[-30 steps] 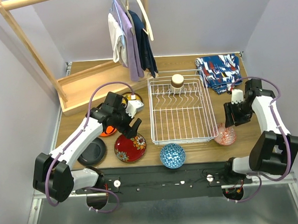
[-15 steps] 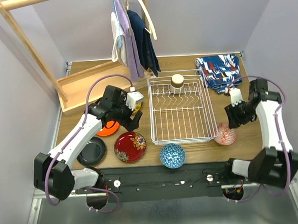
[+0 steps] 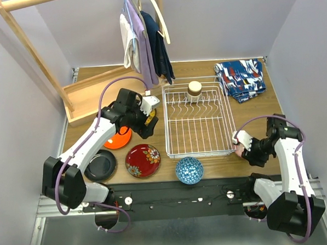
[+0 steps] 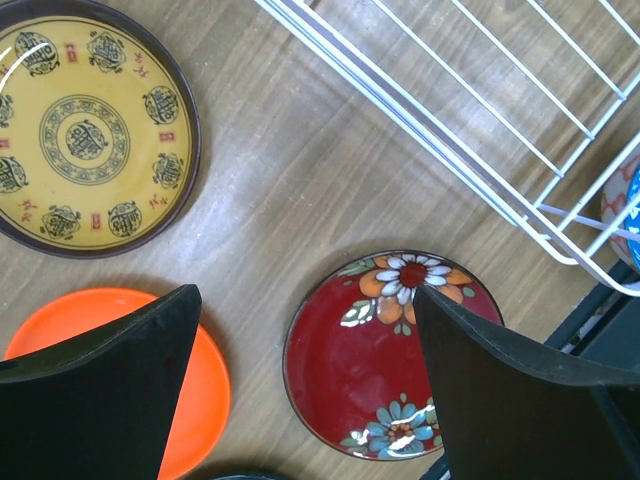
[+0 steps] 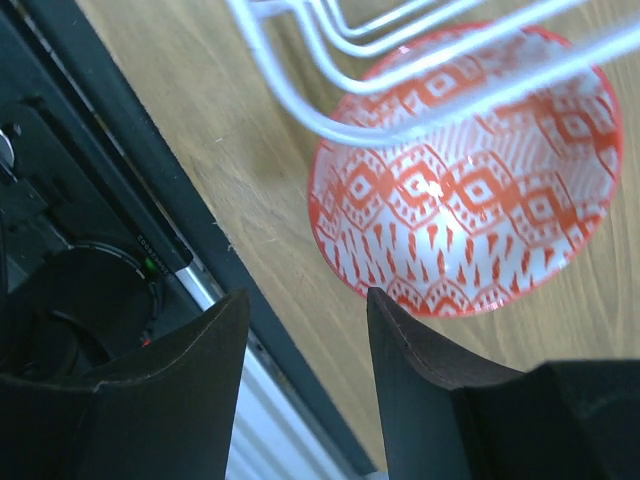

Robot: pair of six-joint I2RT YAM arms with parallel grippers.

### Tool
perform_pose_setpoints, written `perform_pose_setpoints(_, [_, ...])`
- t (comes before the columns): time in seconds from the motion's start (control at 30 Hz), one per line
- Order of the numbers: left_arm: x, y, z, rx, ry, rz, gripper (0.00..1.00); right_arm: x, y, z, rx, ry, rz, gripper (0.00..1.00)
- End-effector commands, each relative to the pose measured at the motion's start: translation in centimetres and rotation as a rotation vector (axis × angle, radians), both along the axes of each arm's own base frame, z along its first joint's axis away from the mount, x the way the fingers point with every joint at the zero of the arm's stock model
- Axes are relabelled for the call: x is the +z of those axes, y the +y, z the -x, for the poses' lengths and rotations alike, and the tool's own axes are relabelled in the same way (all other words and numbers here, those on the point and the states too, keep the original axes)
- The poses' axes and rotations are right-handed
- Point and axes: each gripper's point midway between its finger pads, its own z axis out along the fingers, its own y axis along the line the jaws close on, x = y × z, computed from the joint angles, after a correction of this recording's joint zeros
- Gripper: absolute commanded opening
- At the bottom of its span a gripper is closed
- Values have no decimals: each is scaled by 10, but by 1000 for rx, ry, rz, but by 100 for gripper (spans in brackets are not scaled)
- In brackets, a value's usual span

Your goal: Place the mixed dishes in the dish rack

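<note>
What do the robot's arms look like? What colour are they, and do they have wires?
The left arm and the right arm are both made of smooth white tubes joined by chunky black joints. A thin purple cable loops along the outside of each arm. The left gripper and the right gripper each have two plain black fingers shaped like wedges.

Overhead; wrist views close beside dish rack (image 3: 165, 122)
</note>
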Motion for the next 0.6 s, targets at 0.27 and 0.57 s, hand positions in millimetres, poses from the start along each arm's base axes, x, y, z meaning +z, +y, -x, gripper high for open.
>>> perform_pose_setpoints(0.27, [11,-2,-30,7,-53,-35,96,-22,12,-11,175,-41,-30,34])
perform_pose_setpoints(0.57, [15,-12,-38,6,-52,-1,96,-26,11,-10,138,20,-38,29])
